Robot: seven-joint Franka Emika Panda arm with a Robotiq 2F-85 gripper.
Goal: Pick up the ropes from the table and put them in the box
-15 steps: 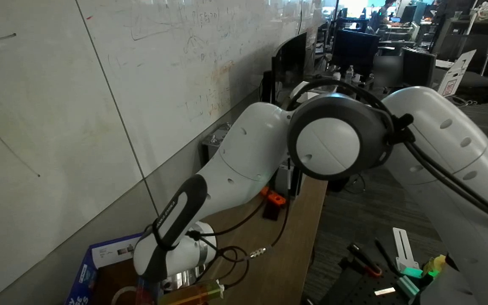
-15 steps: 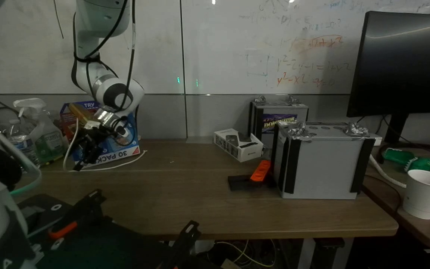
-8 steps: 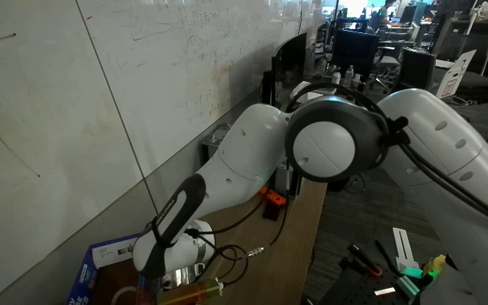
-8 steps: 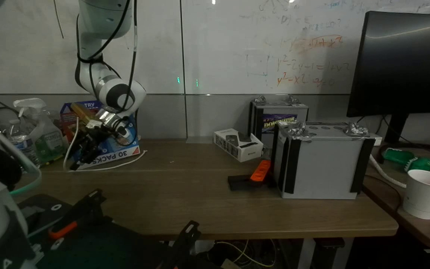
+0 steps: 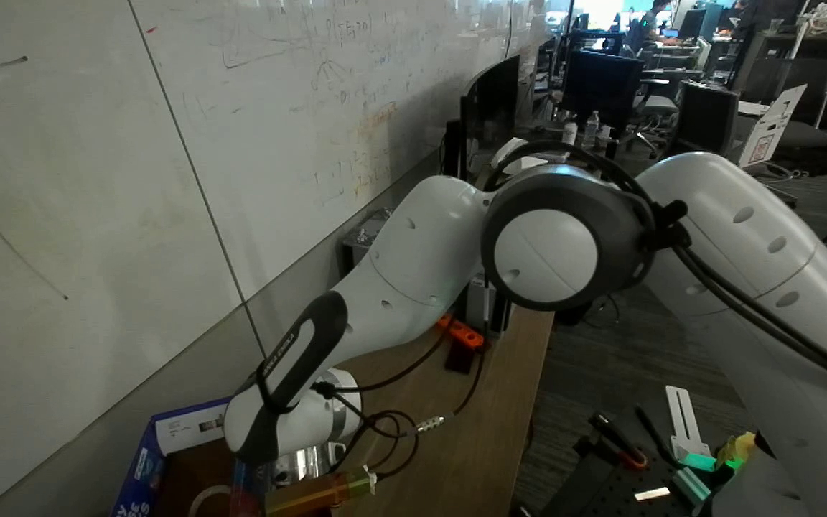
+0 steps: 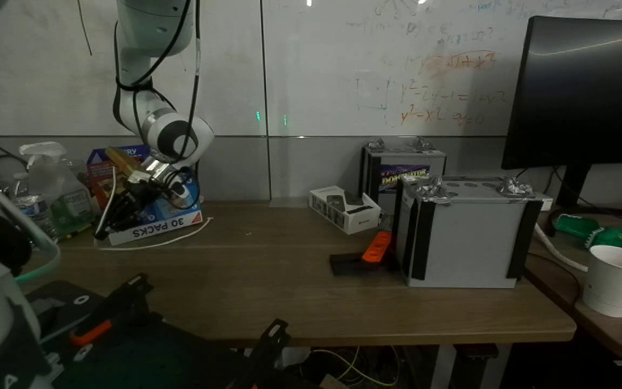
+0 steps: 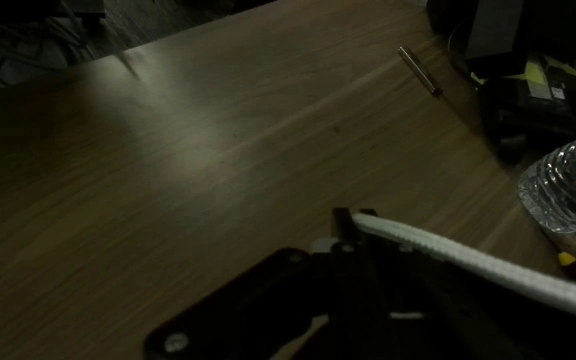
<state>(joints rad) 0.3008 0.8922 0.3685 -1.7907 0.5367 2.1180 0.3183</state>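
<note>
In the wrist view my gripper (image 7: pixel 354 214) is shut on a white rope (image 7: pixel 468 255), which comes out between the fingertips and runs to the lower right. An exterior view shows the gripper (image 6: pixel 100 235) low in front of the blue box (image 6: pixel 166 222), just over the wooden table (image 6: pixel 289 281). From near the fingertips, one stretch of the rope (image 6: pixel 165 242) lies along the tabletop to the right; another rises steeply towards the box's top. A curved piece of white cord (image 5: pixel 207 492) shows inside the box (image 5: pixel 146 459); the arm hides part of the box.
A spray bottle (image 6: pixel 69 200) and a clear bottle (image 7: pixel 570 187) stand beside the box. Farther along the table are a small white carton (image 6: pixel 345 209), an orange and black object (image 6: pixel 377 247) and grey boxy devices (image 6: pixel 467 237). Black cables (image 5: pixel 395 431) hang from the arm.
The gripper has gone from open to shut, now on the rope. The wrist has shifted slightly right in an exterior view, the fingertips at about the same height. The rising rope moved slightly with it.
</note>
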